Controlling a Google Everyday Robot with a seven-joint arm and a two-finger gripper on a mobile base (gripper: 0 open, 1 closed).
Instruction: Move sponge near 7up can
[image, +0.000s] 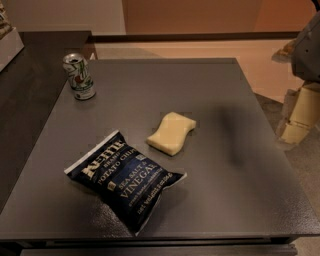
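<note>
You have a dark grey surface (235, 190) with the sponge (171, 133) lying flat near its middle, just beside the upper right corner of a dark blue chip bag (125, 177). The 7up can (78, 76) stands upright near the far left corner, well apart from the sponge. A darker counter (30, 85) adjoins on the left. Your gripper (296, 122) hangs off the right edge; its jaws stand open.
</note>
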